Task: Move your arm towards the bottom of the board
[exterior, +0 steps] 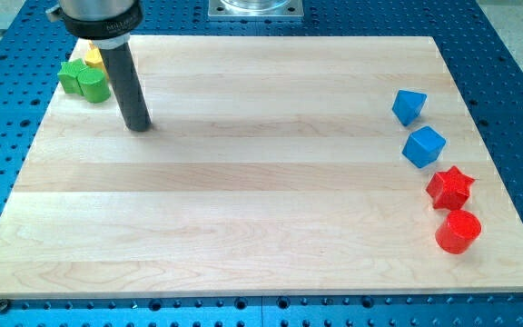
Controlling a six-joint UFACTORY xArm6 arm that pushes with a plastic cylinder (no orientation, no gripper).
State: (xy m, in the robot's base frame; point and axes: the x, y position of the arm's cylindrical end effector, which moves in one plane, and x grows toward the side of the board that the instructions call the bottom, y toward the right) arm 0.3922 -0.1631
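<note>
My tip point(138, 126) rests on the wooden board point(243, 182) near its upper left part. Just to its upper left sit two green blocks point(83, 81), one star-shaped and one round, apart from the tip. A yellow block point(93, 57) is partly hidden behind the rod above them. At the view's right stand two blue blocks, one point(409, 106) above the other point(423, 145), then a red star point(449, 187) and a red cylinder point(458, 231) below them.
The board lies on a blue perforated table point(516, 54). A metal mount plate point(255, 8) sits at the view's top centre.
</note>
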